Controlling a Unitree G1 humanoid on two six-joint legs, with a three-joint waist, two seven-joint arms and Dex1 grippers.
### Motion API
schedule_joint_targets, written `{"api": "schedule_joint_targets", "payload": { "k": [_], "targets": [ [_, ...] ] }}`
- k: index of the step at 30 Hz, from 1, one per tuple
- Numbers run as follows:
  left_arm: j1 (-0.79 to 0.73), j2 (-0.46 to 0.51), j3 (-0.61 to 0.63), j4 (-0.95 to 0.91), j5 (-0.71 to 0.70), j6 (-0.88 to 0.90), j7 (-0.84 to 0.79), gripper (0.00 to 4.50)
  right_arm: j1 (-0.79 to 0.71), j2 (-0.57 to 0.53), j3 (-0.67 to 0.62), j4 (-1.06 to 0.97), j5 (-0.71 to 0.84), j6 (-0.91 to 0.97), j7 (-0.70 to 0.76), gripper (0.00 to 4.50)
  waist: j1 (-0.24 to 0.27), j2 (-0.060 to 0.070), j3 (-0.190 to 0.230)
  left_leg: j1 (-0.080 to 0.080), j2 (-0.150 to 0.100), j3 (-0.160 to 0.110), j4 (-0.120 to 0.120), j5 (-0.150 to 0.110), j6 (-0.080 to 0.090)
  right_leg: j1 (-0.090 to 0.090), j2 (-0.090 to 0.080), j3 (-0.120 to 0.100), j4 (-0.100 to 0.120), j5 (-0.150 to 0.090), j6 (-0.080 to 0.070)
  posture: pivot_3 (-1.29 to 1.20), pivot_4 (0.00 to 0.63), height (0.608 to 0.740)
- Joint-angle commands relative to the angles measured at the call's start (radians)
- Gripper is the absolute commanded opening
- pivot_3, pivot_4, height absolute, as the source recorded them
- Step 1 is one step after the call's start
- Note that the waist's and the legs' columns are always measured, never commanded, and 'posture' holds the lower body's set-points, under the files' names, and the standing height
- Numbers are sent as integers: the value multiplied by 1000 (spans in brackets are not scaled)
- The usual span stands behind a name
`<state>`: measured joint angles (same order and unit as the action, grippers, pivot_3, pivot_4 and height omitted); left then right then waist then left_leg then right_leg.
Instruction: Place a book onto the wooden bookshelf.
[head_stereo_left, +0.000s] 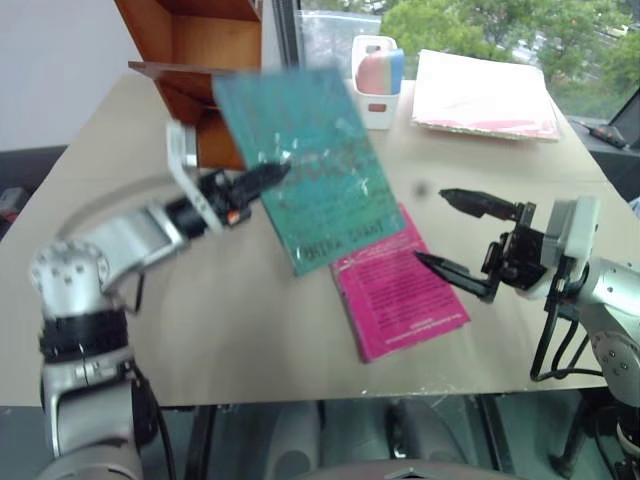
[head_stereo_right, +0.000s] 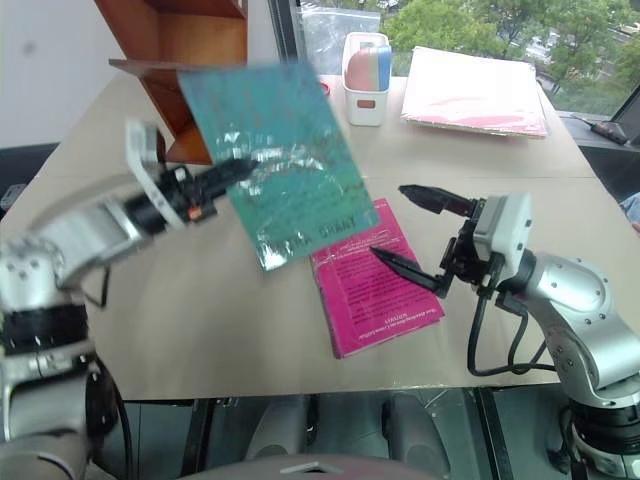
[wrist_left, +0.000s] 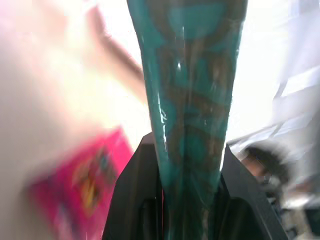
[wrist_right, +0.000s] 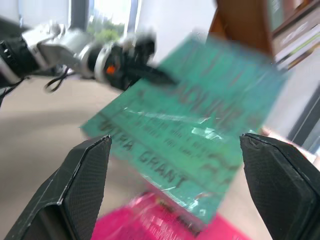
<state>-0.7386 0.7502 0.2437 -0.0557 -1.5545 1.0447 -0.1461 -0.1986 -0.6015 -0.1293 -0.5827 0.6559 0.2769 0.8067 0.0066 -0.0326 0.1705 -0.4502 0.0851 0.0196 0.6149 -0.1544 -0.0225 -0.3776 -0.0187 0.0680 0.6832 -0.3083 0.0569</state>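
Observation:
The teal-green book (head_stereo_left: 310, 160) hangs tilted in the air over the table, gripped at its left edge by my left gripper (head_stereo_left: 268, 176), which is shut on it. In the left wrist view the book (wrist_left: 192, 100) rises between the two black fingers (wrist_left: 135, 200). The wooden bookshelf (head_stereo_left: 195, 60) stands at the far left of the table, just behind the raised book. My right gripper (head_stereo_left: 452, 232) is open at the right, above the table and apart from the book; its wrist view looks at the book's cover (wrist_right: 195, 130) between wide-spread fingers (wrist_right: 85, 185).
A magenta-pink book (head_stereo_left: 395, 285) lies flat on the table under the teal one's lower corner. A white pen holder (head_stereo_left: 376, 80) stands at the back, with a pink folder (head_stereo_left: 485, 95) to its right. The beige table (head_stereo_left: 250, 330) ends close in front.

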Motion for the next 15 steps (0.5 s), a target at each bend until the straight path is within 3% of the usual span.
{"api": "schedule_joint_targets", "payload": {
  "k": [1, 4, 7, 10, 15],
  "targets": [
    [-155, 114, -239, -101, 530, -267, -267, 975, -49, 33, -65, 1, 50, -26, -46, 4217, 1, 1, 0, 0, 0, 0, -2, 0, 0, 0, 0, 0, -2, 0, 0, 0, 150, 740],
    [-283, 173, -456, -32, 993, -611, -452, 975, -110, 65, -92, 9, 81, -22, -102, 4217, 3, 6, 0, 1, 0, 3, -6, 0, -1, 0, 0, 2, -5, 0, 0, 0, 150, 740],
    [-438, 135, -545, 191, 1262, -858, -535, 975, -172, 95, -106, 21, 96, -21, -157, 4217, 8, 7, 1, 0, 0, 2, -9, 1, -1, -2, 1, 1, -5, 0, -1, 0, 150, 740],
    [-663, 131, -722, 494, 1659, -1212, -562, 975, -230, 126, -109, 46, 65, -47, -204, 4217, 8, 6, 3, -4, 0, 2, -9, 0, 0, -6, 1, 1, -6, 0, -1, 0, 150, 740],
    [-921, 79, -860, 929, 1990, -1486, -506, 975, -236, 145, -86, 40, 39, -56, -222, 4217, 9, 7, 4, -15, 0, 3, -6, 0, 0, -13, 0, 1, -8, 0, 0, 0, 150, 740]
  ]
}}
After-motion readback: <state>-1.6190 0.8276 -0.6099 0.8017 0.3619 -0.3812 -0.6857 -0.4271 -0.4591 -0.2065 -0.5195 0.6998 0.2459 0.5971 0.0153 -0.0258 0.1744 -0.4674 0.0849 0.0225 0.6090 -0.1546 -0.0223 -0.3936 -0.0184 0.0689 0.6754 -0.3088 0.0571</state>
